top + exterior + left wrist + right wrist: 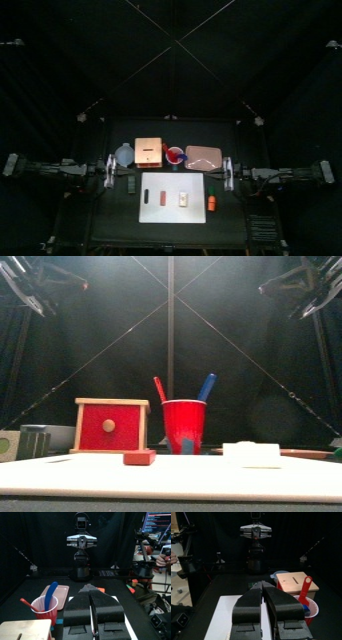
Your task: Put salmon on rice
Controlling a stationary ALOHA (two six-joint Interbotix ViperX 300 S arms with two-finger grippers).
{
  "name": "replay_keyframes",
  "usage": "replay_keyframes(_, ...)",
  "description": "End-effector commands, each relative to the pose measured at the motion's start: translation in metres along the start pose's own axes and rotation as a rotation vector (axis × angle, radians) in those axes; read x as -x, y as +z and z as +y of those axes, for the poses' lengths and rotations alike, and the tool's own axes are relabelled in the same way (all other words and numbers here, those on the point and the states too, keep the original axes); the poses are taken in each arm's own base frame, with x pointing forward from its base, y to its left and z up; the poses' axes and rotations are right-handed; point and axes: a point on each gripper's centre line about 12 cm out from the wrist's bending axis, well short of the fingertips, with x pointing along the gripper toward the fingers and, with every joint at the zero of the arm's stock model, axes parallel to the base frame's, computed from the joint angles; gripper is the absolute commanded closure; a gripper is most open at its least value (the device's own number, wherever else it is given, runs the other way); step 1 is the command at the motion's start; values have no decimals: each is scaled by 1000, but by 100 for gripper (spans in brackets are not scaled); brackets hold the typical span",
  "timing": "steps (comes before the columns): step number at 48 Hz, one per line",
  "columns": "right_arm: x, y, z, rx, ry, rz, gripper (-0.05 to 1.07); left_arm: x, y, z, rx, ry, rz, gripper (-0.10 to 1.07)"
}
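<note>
Both arms are idling at the worktop sides, left end effector and right end effector closed, empty. Salmon is lying mid-board, rice just right. Open wide, descend straight.

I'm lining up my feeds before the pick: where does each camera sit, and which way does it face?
Top: overhead, tilted down toward the back curtain; white board, both arms at the table's sides.
Front: table edge, level; red cup, arms raised in the upper corners.
Left wrist: across the table; left gripper shut.
Right wrist: opposite way; right gripper shut.
All four show the cup.
</note>
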Motion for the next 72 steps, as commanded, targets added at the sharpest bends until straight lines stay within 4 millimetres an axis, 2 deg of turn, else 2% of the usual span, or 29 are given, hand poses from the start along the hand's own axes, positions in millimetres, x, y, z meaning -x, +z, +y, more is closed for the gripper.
replay_keyframes(1,-3,-6,-3,15,-12,29,100,-7,-3,2,-2,8,29,95)
replay_keyframes(8,-10,-24,-8,39,-29,122,100,-27,-7,7,52,39,96,92)
replay_keyframes(24,-18,-32,-14,59,-52,176,100,-103,-23,30,203,145,395,90)
replay_keyframes(34,-16,-41,-17,53,-66,223,100,-152,-50,44,328,176,681,88)
replay_keyframes(45,-14,-50,-20,50,-80,288,100,-198,-90,46,393,176,1081,87)
replay_keyframes(51,-14,-52,-23,47,-92,309,100,-209,-100,53,366,295,1253,86)
replay_keyframes(62,-12,-56,-27,30,-114,324,100,-205,-89,58,371,651,1292,84)
replay_keyframes(68,-11,-56,-31,24,-133,333,100,-198,-98,40,484,737,1285,77)
replay_keyframes(72,-11,-57,-33,24,-146,340,100,-196,-102,29,562,761,1283,68)
